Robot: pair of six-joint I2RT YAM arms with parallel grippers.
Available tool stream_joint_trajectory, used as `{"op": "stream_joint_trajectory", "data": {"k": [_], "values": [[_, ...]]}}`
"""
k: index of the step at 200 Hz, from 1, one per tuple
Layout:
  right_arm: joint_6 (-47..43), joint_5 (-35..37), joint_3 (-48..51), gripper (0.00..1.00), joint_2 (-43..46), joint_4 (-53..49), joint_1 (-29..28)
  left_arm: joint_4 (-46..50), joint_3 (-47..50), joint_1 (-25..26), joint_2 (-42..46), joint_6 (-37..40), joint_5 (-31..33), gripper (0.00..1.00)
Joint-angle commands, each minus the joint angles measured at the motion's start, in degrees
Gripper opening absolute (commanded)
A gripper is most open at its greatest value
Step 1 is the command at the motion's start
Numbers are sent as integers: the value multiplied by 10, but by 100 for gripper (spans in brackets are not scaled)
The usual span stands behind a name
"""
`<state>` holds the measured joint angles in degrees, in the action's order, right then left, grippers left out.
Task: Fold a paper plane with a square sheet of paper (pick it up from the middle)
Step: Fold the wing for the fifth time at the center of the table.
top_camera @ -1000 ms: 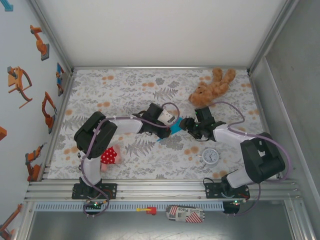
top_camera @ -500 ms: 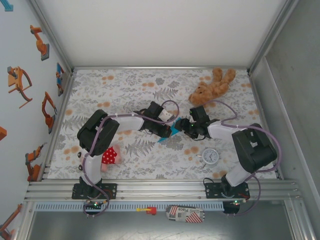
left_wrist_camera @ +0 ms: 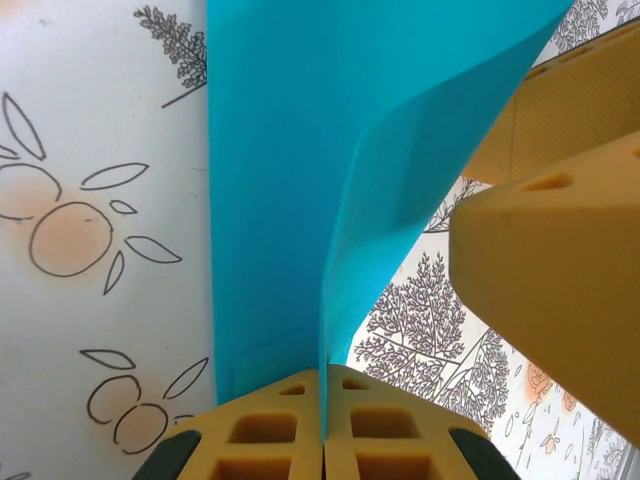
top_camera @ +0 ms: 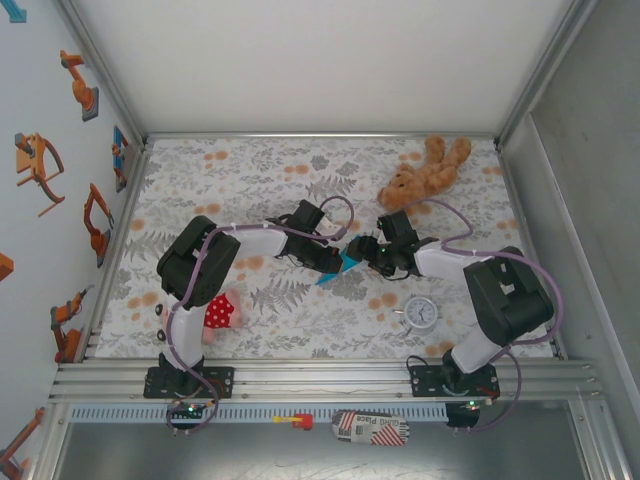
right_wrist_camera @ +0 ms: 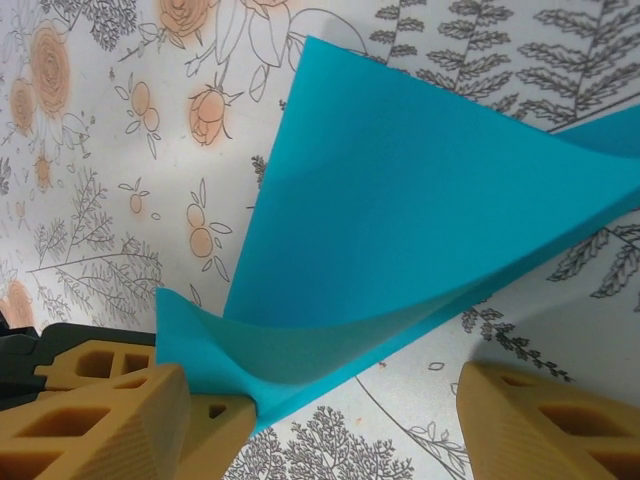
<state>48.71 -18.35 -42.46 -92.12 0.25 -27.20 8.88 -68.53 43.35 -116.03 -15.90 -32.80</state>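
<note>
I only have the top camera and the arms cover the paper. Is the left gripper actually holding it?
Observer: Yes. In the left wrist view the left gripper is shut on the paper, pinching its edge.
Operator: And the right gripper?
Observer: Open. In the right wrist view the right gripper has its fingers wide apart, with a corner of the paper between them.
Operator: Is the paper lying flat?
Observer: No, it is bowed into a curve.
</note>
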Motion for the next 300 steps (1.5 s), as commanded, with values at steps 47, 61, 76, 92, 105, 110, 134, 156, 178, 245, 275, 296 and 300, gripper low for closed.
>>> {"op": "stream_joint_trajectory", "data": {"k": [47,61,76,92,105,110,134,156,178,245,275,296,300], "values": [[-20,61,-42,66,-28,-67,-15,23,-4,-3,-7,-9,-10,11],[-11,75,-43,63,-34,-81,-15,23,-3,-2,-4,-9,-11,13],[-6,88,-49,60,-41,-100,-15,23,-1,-3,2,-10,-11,14],[-3,96,-56,56,-51,-118,-15,22,1,-3,9,-13,-11,16],[-3,99,-60,54,-57,-126,-15,20,3,-3,15,-17,-10,19],[-3,99,-62,54,-60,-128,-15,21,4,-3,18,-17,-10,20],[-4,100,-66,53,-68,-134,-15,20,8,-3,29,-18,-9,23],[-7,96,-72,53,-75,-138,-14,28,9,-4,37,-14,-3,24],[-10,90,-74,53,-76,-136,-14,36,9,-5,43,-12,8,26],[-28,72,-75,53,-72,-131,-18,42,12,-9,57,-19,15,27],[-27,69,-74,53,-72,-126,-19,43,19,-11,56,-16,15,18],[-28,64,-68,55,-65,-114,-20,38,26,-11,54,-15,15,11],[-27,63,-66,55,-63,-110,-20,36,28,-10,54,-15,15,10]]}}
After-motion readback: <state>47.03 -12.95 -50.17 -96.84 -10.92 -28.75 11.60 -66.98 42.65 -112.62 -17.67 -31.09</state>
